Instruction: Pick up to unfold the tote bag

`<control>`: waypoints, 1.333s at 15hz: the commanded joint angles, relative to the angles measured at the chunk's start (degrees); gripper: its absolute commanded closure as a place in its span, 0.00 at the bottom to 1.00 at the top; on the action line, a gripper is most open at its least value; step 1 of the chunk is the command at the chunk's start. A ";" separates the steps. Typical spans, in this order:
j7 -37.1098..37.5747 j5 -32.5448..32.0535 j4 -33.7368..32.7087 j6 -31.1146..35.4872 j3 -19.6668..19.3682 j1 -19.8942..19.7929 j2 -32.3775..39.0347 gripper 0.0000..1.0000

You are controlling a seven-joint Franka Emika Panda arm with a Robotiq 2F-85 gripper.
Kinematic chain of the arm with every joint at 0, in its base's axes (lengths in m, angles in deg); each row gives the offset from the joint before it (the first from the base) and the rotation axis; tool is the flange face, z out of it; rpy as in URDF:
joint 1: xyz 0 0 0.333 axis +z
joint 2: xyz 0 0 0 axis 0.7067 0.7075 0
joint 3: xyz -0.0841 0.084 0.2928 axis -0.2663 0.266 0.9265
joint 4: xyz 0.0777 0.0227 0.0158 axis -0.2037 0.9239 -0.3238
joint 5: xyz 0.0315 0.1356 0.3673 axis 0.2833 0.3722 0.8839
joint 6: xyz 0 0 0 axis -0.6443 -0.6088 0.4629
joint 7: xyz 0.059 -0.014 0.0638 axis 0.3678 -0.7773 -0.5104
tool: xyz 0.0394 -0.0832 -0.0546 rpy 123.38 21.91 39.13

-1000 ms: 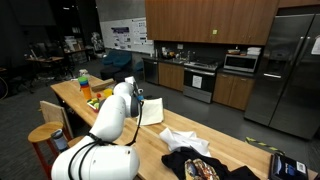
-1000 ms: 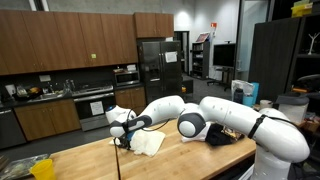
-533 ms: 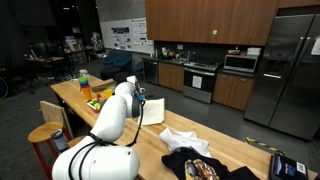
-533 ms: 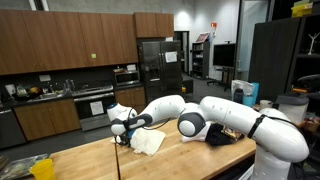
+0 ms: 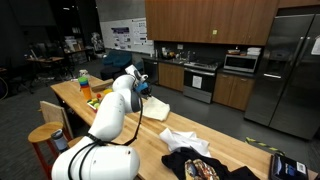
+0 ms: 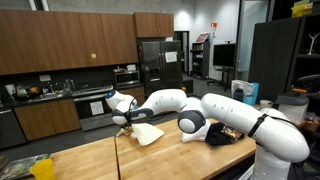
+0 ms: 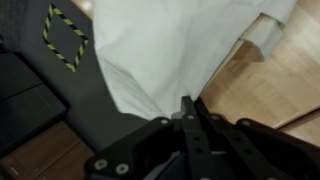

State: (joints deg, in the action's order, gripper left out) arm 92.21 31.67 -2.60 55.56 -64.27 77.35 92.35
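The tote bag is off-white cloth; it shows in both exterior views (image 5: 153,108) (image 6: 146,132) and fills the top of the wrist view (image 7: 180,50). My gripper (image 5: 140,86) (image 6: 124,117) is shut on one edge of the bag and holds that edge above the wooden table (image 5: 150,135), while the far end of the bag still rests on the wood. In the wrist view the jaws (image 7: 190,106) are closed tight on the cloth, and a bag handle (image 7: 264,34) hangs at the upper right.
Bottles (image 5: 83,79) and yellow items (image 5: 95,100) stand at the far table end. A crumpled white cloth (image 5: 186,139) and a black garment (image 5: 200,168) (image 6: 224,136) lie nearer the arm's base. A stool (image 5: 45,135) stands beside the table. A yellow object (image 6: 40,168) sits at the counter corner.
My gripper has risen and drawn back with the bag's edge in it. The bag now slopes from the gripper down to the table instead of lying flat.
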 commanded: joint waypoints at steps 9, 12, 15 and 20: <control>29.84 -3.45 2.16 -14.74 -7.00 2.17 -10.27 0.99; 39.20 -2.17 2.31 -20.16 -6.29 3.01 -11.02 0.99; 39.97 -3.03 -0.06 -20.20 -6.26 2.96 -8.67 0.96; 42.25 -3.03 0.14 -20.96 -6.26 3.51 -8.73 0.96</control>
State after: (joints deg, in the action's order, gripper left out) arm 134.46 28.64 -2.46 34.60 -70.52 80.85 83.63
